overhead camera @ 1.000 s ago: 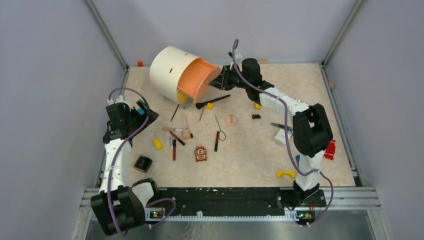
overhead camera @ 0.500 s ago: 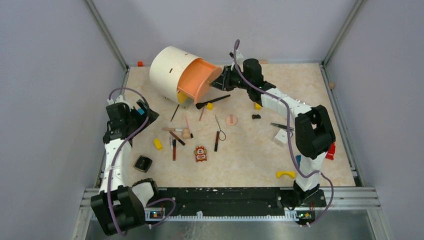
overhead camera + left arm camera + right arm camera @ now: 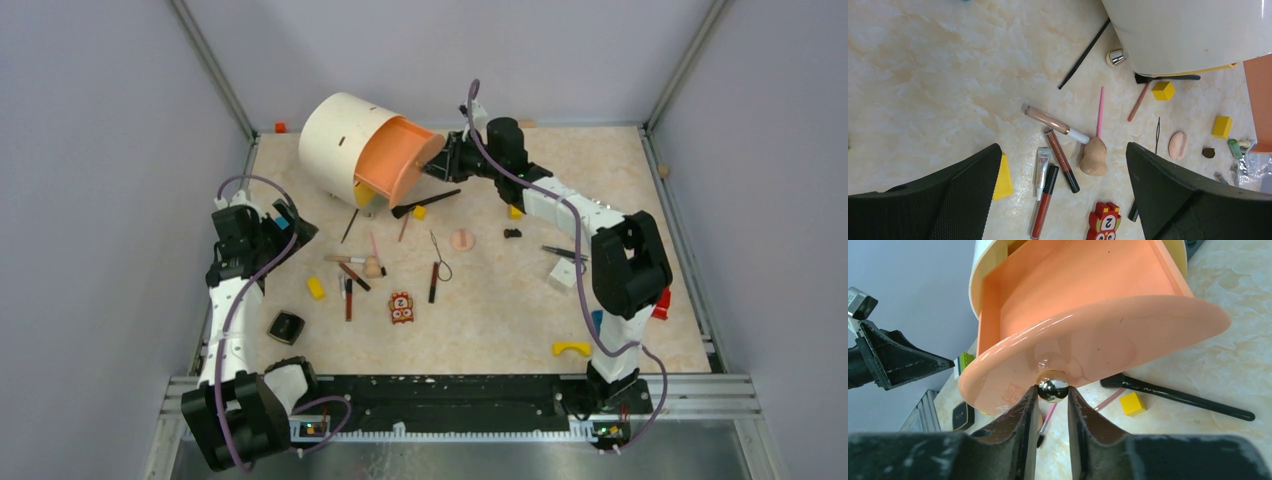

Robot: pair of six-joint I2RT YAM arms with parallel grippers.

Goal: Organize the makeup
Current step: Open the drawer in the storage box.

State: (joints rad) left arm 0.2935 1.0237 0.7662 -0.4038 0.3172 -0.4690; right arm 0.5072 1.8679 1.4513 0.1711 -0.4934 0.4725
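Observation:
The makeup lies scattered on the table: tubes and pencils (image 3: 350,275), a beige sponge (image 3: 1093,157), a pink brush (image 3: 1100,111), a red lip gloss (image 3: 1044,207), a peach puff (image 3: 462,240), a black wire-loop tool (image 3: 438,255) and a black brush (image 3: 1178,397). A white round organizer (image 3: 335,140) lies at the back with its orange drawer (image 3: 395,158) pulled out. My right gripper (image 3: 1053,390) is shut on the drawer's shiny metal knob (image 3: 1052,383). My left gripper (image 3: 1063,150) hangs wide open above the tubes, holding nothing.
An orange-red owl toy (image 3: 401,307), yellow blocks (image 3: 316,288) and a black compact (image 3: 286,327) lie among the makeup. A yellow curved piece (image 3: 571,348) and a red object (image 3: 660,300) sit at the right front. Walls enclose the table.
The right arm has shifted slightly to the right with the knob, and the drawer sits a touch farther out. The left arm has not moved.

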